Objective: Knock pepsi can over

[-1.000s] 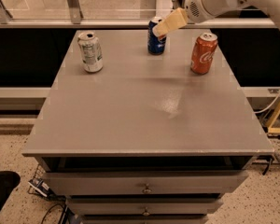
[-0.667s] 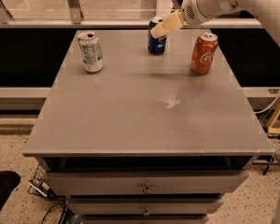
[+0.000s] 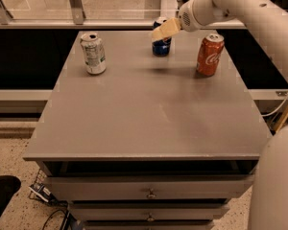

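Observation:
The dark blue pepsi can (image 3: 161,46) stands upright near the far edge of the grey table (image 3: 149,114), at the middle. My gripper (image 3: 163,31), with pale yellow fingers, reaches in from the upper right on the white arm and sits right in front of the can's upper part, covering it. An orange-red Coca-Cola can (image 3: 210,54) stands to the right of the pepsi can. A white and green can (image 3: 93,52) stands at the far left.
The table has drawers (image 3: 149,193) below its front edge. A glass partition with metal posts (image 3: 77,4) runs behind the table. Part of the robot's white body (image 3: 278,181) fills the lower right corner.
The view of the table has stayed the same. My gripper stays at the pepsi can's top. All three cans stand upright as before.

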Controlling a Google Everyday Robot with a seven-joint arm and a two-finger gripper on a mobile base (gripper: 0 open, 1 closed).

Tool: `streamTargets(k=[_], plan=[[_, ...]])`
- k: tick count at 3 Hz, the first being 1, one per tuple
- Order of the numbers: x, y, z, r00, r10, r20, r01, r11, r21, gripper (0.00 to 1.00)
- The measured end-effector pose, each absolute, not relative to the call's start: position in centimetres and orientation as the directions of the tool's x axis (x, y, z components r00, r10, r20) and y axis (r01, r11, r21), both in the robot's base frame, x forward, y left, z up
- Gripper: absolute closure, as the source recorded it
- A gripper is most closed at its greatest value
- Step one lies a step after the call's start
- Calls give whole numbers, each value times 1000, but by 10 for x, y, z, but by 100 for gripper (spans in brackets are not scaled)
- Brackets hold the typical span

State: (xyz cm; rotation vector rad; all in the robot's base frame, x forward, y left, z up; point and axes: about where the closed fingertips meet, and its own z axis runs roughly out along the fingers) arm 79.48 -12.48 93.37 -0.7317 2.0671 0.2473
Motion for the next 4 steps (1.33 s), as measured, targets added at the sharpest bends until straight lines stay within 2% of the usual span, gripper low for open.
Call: streamTargets(k=[2,4], plan=[[817,-106,905,-435,-338,-835,-600,800,-11,0],[818,-102,900,-439,-341,-831,-605,796,-7,41]])
